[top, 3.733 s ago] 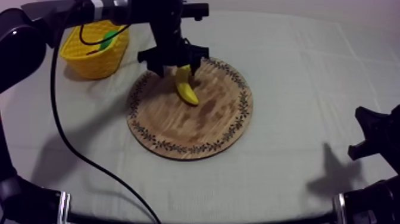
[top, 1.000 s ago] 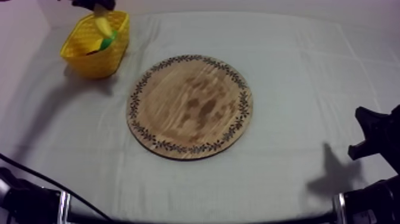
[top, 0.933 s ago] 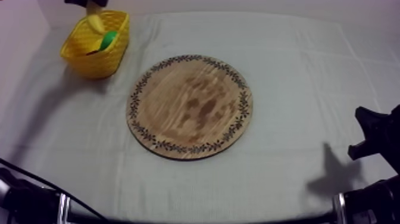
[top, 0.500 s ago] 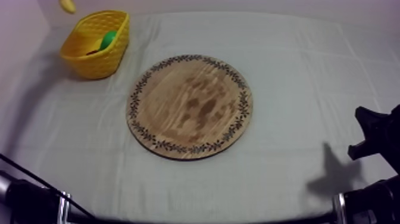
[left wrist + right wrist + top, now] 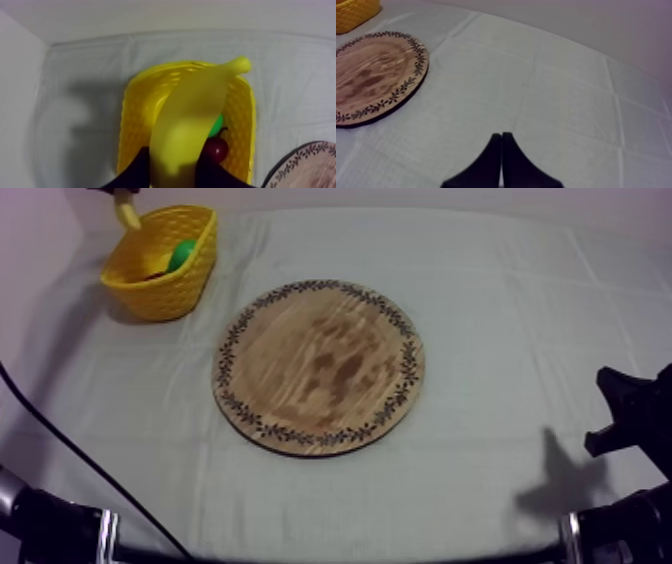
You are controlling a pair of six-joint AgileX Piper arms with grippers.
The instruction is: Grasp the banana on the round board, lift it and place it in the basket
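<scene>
The banana (image 5: pixel 195 125) had left the wooden board (image 5: pixel 320 366), which was now bare, and hung over the yellow basket (image 5: pixel 160 263) at the table's far left. Only lowering and release remained. The left gripper (image 5: pixel 172 172) stayed clamped on one end of the banana. The right gripper (image 5: pixel 501 136) rested at near right, closed and empty.

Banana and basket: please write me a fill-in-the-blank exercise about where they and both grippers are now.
1. The left gripper is ____ on the banana, above the basket.
2. A small red fruit and a green fruit lie in the ____ basket.
3. The wooden board carries ____ fruit.
4. The right gripper is shut on ____.
Missing words: shut; yellow; no; nothing.
</scene>
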